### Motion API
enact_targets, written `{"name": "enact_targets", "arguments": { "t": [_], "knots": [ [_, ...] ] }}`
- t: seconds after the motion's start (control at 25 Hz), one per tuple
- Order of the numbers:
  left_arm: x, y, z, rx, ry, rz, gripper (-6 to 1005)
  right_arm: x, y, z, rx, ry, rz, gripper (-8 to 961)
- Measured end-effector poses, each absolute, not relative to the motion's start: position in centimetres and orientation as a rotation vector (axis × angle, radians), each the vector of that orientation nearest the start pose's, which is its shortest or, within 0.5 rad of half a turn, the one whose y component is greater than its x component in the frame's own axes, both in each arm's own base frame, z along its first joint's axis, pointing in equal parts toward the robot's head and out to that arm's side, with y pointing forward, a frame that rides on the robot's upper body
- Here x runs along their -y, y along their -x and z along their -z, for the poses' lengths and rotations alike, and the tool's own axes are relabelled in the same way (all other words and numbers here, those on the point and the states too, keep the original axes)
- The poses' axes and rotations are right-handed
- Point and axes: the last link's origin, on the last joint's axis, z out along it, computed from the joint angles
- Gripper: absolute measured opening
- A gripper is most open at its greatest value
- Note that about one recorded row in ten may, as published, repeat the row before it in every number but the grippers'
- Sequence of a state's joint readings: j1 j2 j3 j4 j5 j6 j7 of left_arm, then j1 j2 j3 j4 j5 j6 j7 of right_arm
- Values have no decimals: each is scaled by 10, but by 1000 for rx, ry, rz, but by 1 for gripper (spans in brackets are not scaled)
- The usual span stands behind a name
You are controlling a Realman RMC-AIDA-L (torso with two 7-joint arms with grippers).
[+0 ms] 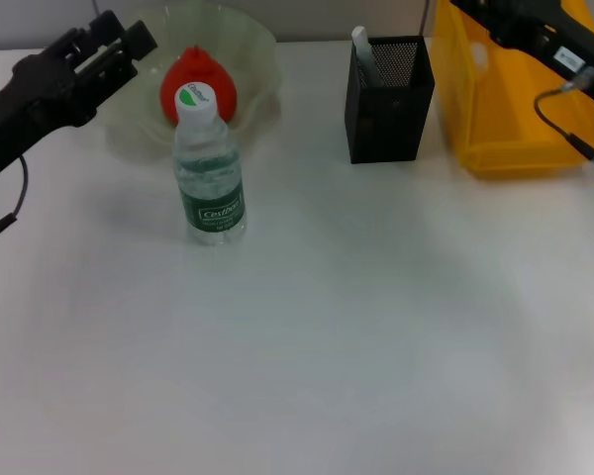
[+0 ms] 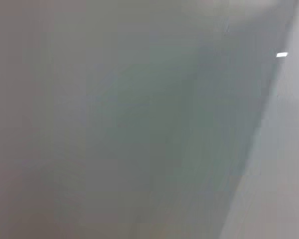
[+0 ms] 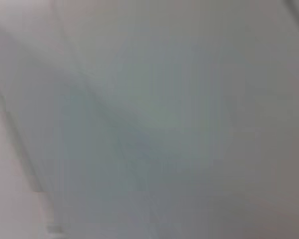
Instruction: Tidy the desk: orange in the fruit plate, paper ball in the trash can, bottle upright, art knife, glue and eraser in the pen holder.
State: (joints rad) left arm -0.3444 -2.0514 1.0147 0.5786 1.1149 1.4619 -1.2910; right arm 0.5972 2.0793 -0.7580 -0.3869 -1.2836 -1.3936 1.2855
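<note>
Bottle (image 1: 209,170) stood upright left of frame centre, before the fruit plate (image 1: 252,49) holding the orange (image 1: 200,83). Pen holder (image 1: 389,97) sat upper centre, trash can (image 1: 515,99) upper right. Left gripper (image 1: 119,45) hung upper left, right gripper (image 1: 495,20) over the can; I couldn't tell either's opening. I judged tidying nearly finished; next, withdraw both arms.

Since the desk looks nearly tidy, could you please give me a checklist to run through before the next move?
1. Orange in the fruit plate: ok.
2. Bottle upright on the desk: ok.
3. Paper ball in the trash can: cannot tell, its inside is hidden.
4. Pen holder contents: one white item shows; eraser cannot tell.
5. Left gripper beside the plate, apart from the bottle: ok.
6. Right gripper over the trash can: cannot tell.
</note>
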Motion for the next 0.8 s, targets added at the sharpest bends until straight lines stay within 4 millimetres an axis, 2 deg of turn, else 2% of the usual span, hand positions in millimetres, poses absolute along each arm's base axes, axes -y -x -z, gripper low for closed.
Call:
{"name": "enact_targets", "arguments": {
  "t": [0.16,0.36,0.52,0.6,0.64,0.8],
  "knots": [
    [-313,256,-53,590,2301,1356,612,-359,-211,-28,-823,2355,-1404,575],
    [-293,253,-65,550,2529,1372,612,-339,-198,-34,-807,2668,-1282,606],
    [-280,251,-65,549,2673,1371,612,-334,-190,-22,-775,2870,-1100,630],
    [-278,251,-64,558,2697,1368,611,-332,-182,-12,-747,2948,-1047,683],
    [-277,251,-64,562,2707,1365,610,-332,-178,-8,-729,2979,-1029,710],
    [-270,253,-60,576,2773,1344,612,-334,-167,-1,-667,3031,-972,710]
  ]
}}
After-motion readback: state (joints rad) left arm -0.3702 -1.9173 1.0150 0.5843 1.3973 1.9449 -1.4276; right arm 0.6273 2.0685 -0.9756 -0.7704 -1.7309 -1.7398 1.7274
